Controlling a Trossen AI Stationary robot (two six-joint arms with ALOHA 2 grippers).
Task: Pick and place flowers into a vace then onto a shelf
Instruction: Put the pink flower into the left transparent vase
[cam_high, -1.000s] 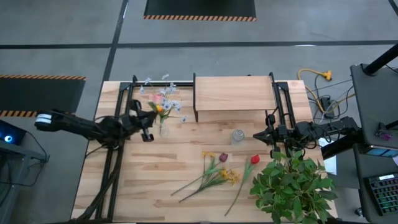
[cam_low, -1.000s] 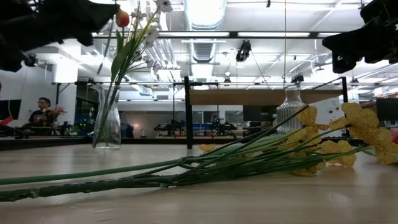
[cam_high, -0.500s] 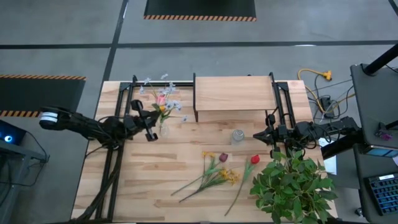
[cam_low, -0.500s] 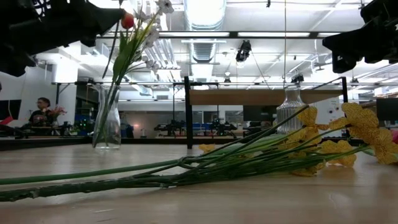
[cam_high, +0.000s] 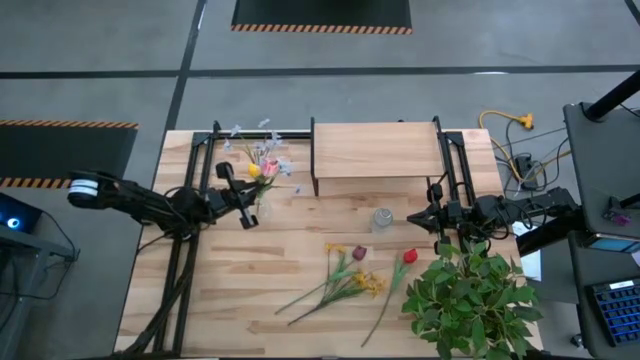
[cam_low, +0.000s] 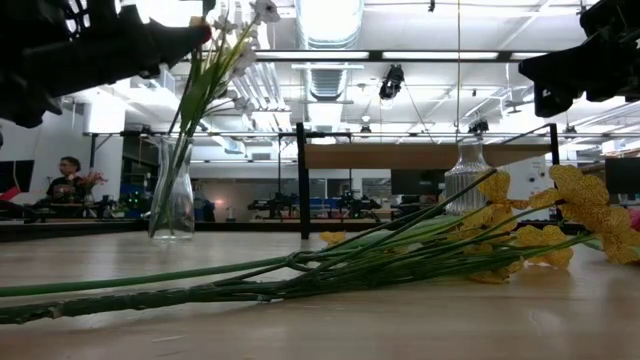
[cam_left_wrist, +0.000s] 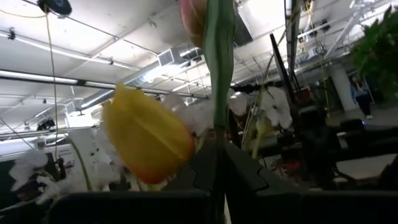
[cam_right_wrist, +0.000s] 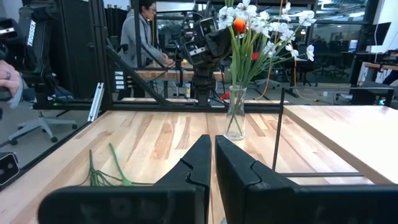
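A clear glass vase stands on the wooden table left of the shelf and holds white sprigs and a yellow tulip. My left gripper is up among the flower heads, shut on a green stem with a pink head above it. My right gripper hangs shut and holds nothing, beside a second, ribbed glass vase. More flowers lie flat on the table near the front. My left gripper pinches one green stem between its two fingertips, a short way below the flower's head. The fingers come from the table's left, slanting upward, and lie across the stem. The stem stands nearly upright in the hold, above the vase.
A bushy leafy plant fills the front right corner. A red flower lies near it. Black frame posts stand at the shelf's sides. A person stands beyond the table's left side.
My left gripper has rolled and edged toward the vase, still shut on the stem. The flower heads have drawn closer together above the vase, and in the low view the orange-yellow head has gone behind the gripper.
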